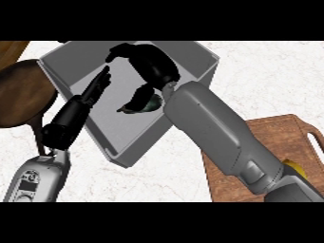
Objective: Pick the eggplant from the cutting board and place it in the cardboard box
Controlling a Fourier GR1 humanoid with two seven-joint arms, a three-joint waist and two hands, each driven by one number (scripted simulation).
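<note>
Head view: our right hand (150, 64) hangs over the box (196, 52), fingers (121, 51) relaxed and holding nothing. The eggplant (139, 103) lies inside, just short of them under the palm, likely released. Our left hand (77, 111), fingers straight, sits at the box wall, seemingly steadying it.

The eggplant (142, 102) sits inside the cardboard box (122, 135) near the counter's (262, 80) far edge, and I see the right hand (154, 64) over it. Left hand (70, 118) is at the box's left wall, fingers (98, 86) straight.
</note>
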